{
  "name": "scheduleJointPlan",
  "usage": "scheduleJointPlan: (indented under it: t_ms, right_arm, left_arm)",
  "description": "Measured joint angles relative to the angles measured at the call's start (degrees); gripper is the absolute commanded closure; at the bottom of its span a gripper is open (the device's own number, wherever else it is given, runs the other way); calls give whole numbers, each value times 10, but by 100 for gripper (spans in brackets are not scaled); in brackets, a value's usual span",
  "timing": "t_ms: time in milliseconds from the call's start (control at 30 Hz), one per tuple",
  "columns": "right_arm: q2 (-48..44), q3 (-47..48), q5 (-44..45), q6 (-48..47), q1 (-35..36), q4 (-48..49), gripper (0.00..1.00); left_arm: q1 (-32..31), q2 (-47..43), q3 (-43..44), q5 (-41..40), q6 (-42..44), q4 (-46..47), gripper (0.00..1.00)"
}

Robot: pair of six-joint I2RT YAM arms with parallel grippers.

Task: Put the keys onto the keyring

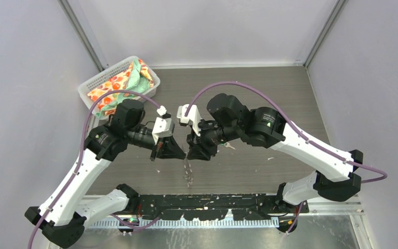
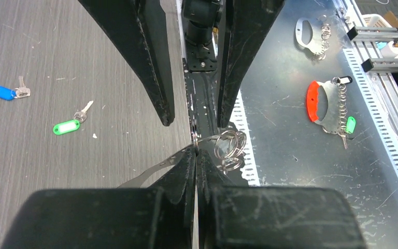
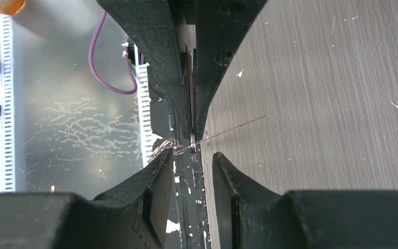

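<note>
Keyring (image 2: 227, 148) hangs in mid-air, its wire pinched in the closed left gripper (image 2: 195, 153). Right gripper (image 3: 192, 158) faces it tip to tip, fingers apart and clamping nothing, with the wire just beside one finger. Both keys lie flat on the table (image 2: 57, 41), well apart from the keyring, on the side away from the arm bases: blue-tagged key (image 2: 2, 93) and green-tagged key (image 2: 66, 126). The free right gripper looks better placed to fetch one.

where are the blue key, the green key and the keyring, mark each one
blue key (image 2: 2, 92), left wrist view, on its blue tag
green key (image 2: 66, 127), left wrist view, on its green tag
keyring (image 2: 230, 148), left wrist view, on the bunched wire loops
</note>
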Motion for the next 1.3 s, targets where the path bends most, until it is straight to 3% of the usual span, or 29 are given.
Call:
scheduleJointPlan:
  t_ms: [200, 400, 533, 667, 733, 1000, 1300]
  right_arm:
    - [14, 6, -12, 0, 0, 1, 73]
    - [18, 7, -16, -5, 0, 1, 99]
    - [18, 8, -16, -10, 0, 1, 99]
    - [-7, -36, -14, -10, 0, 48, 99]
    - [-41, -92, -12, -10, 0, 101, 99]
    - [-177, -294, 14, 15, 0, 325, 99]
    - [-204, -360, 31, 45, 0, 487, 99]
  left_arm:
    - [0, 7, 2, 0, 4, -2, 100]
    - [0, 8, 3, 2, 4, -4, 100]
    - [0, 8, 4, 5, 3, -5, 100]
    - [0, 8, 4, 3, -15, -3, 73]
    - [0, 8, 4, 5, -26, 12, 65]
    - [0, -37, -1, 3, -72, 62, 65]
    - [0, -68, -26, -17, -97, 96, 68]
